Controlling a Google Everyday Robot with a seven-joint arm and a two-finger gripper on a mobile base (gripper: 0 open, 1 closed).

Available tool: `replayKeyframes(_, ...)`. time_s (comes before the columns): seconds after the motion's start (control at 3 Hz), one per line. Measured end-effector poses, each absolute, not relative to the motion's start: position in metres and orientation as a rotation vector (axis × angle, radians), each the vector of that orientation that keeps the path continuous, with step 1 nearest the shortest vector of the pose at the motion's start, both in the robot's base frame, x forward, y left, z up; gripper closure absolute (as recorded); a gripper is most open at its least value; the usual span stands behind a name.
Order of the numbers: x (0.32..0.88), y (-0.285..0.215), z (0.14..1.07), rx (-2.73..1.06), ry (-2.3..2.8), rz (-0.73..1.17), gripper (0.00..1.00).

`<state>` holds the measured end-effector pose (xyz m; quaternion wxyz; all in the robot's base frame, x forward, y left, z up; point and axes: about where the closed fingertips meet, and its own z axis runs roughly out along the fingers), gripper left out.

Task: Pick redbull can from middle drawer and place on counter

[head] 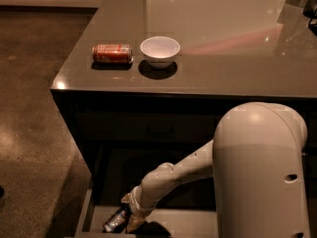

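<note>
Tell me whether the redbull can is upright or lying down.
Lying down: the redbull can rests on its side on the middle drawer floor, with the gripper right beside it.

In middle drawer (190, 228), claw (129, 213) beside redbull can (114, 221)
</note>
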<state>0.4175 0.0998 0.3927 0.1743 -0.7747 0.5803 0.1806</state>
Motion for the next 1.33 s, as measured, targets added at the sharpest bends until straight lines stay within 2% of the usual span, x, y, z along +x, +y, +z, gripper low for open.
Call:
replayKeyframes(0.33, 0.413, 0.101, 0.382, -2.199, 1.636, 0.514, 0.33)
replayKeyframes(0.67, 0.412, 0.106, 0.382, -2.17, 1.604, 0.516, 0.43)
replayKeyframes(1.33, 0.412, 0.128, 0.4, -2.109, 1.491, 0.571, 0.93)
